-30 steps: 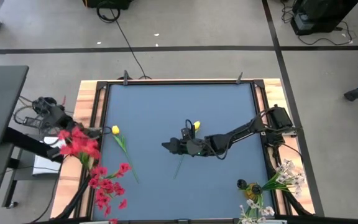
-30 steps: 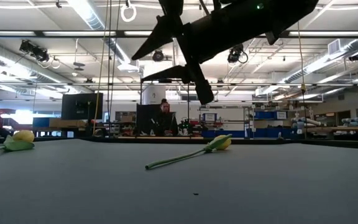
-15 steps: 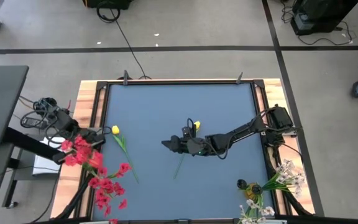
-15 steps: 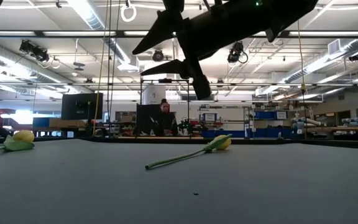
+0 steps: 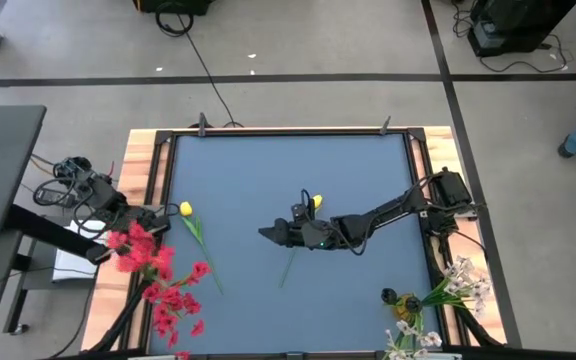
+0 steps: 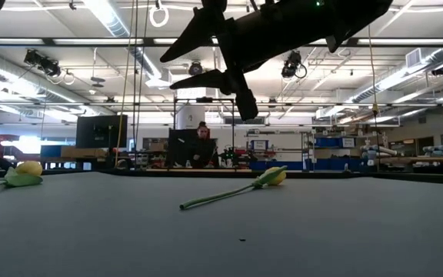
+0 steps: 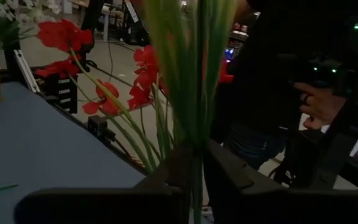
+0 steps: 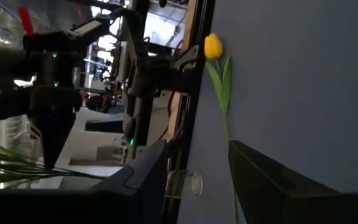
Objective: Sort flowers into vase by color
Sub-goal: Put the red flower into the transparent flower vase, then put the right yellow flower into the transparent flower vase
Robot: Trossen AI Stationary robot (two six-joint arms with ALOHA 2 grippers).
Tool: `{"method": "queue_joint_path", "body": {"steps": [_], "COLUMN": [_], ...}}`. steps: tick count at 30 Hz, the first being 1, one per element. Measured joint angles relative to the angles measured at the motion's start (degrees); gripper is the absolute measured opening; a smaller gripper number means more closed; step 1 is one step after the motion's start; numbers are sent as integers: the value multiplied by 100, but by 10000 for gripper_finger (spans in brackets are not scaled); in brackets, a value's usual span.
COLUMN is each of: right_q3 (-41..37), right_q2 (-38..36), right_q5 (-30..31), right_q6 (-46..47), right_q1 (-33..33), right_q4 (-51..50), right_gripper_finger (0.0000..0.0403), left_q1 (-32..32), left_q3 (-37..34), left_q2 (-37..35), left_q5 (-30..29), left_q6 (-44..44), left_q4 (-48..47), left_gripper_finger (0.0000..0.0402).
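At the table's left edge my left gripper is shut on a red flower; its blossoms hide the fingers from above. More red flowers stand just beyond it at the near left corner. One yellow tulip lies flat on the blue table near the left edge. A second yellow tulip lies flat at the middle. My right gripper hovers open above the table beside that tulip's stem, well clear of it. White flowers stand in a vase at the near right corner. My left gripper pinches the red flower's green stems between its two fingers. The fingers lie level and point toward the table's near edge, across the stems. The stems rise upright from the fingers, and the flower is off the table beside its left edge.
The table has a raised dark frame on wooden borders. A person stands beyond the near left corner. The blue surface is bare at the far side and near middle.
My left gripper has sunk a little and carried the red flower toward the table's near edge, closer to the other red flowers. The stems stay upright in its hold.
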Motion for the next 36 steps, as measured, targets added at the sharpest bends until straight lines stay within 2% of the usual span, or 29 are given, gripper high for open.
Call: {"method": "queue_joint_path", "body": {"steps": [9, 15, 19, 23, 26, 29, 32, 36], "right_q3": [-2, -2, -2, 5, 229, 713, 1297, 1889], "right_q2": [-4, -4, -4, -4, -4, -4, -4, -4], "right_q5": [-45, -45, -46, 47, 100, -57, -222, -393], "right_q6": [46, 120, 462, 544, 513, 492, 450, 469], "right_q1": [4, 4, 4, -41, -140, -262, -366, -447], "right_q4": [153, 170, -149, -841, -1901, -3545, -5286, -7052], "right_gripper_finger": [178, 178, 178, 178, 176, 167, 157, 147], "left_q1": [0, 0, 0, 0, 0, 0, 0, 0], "left_q3": [38, 701, 1423, 2109, 2532, 2810, 2905, 2905], "left_q2": [4, 7, 4, 4, 4, 2, 2, 2], "left_q5": [-68, -107, -663, -1517, -2449, -3189, -3433, -3478], "left_q6": [-17, -42, -299, -809, -1483, -2244, -2726, -2808], "left_q4": [-1, -745, -1586, -2430, -3133, -3653, -3901, -3830], "left_gripper_finger": [117, 129, 130, 130, 130, 130, 130, 130]}}
